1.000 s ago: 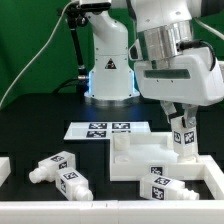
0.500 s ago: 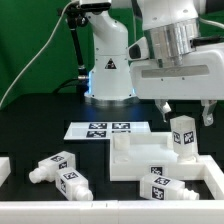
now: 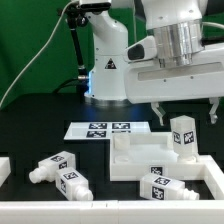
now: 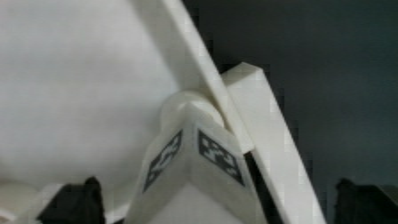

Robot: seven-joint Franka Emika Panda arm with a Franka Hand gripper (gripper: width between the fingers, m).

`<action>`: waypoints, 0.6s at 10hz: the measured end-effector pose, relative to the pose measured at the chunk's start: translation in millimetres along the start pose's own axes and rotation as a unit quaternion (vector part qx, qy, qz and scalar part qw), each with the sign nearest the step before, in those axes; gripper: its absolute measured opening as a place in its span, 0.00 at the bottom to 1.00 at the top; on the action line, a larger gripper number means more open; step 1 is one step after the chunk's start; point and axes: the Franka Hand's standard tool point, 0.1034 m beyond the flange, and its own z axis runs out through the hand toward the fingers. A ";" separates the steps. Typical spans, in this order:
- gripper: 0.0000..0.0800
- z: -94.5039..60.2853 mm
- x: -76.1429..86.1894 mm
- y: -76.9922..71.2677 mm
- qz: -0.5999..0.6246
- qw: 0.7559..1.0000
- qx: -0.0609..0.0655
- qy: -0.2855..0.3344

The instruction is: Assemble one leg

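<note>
My jaws hang wide open and empty over the white block (image 3: pixel 135 158), on which the leg (image 3: pixel 183 138) stands upright; light, stiff, probably slick plastic, it looks best pinched across its flat tagged sides near mid-height.

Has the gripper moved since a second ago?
Yes. The gripper has opened wider over the upright leg. Against the marker board, which has not shifted, it now hangs about as high as before in the exterior view.
</note>
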 end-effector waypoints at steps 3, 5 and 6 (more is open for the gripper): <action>0.81 1.6 1.6 0.1 -0.123 0.992 -0.003 0.000; 0.65 2.2 1.4 0.3 -0.201 0.980 -0.006 0.000; 0.65 2.2 1.6 1.0 -0.224 0.975 -0.006 -0.001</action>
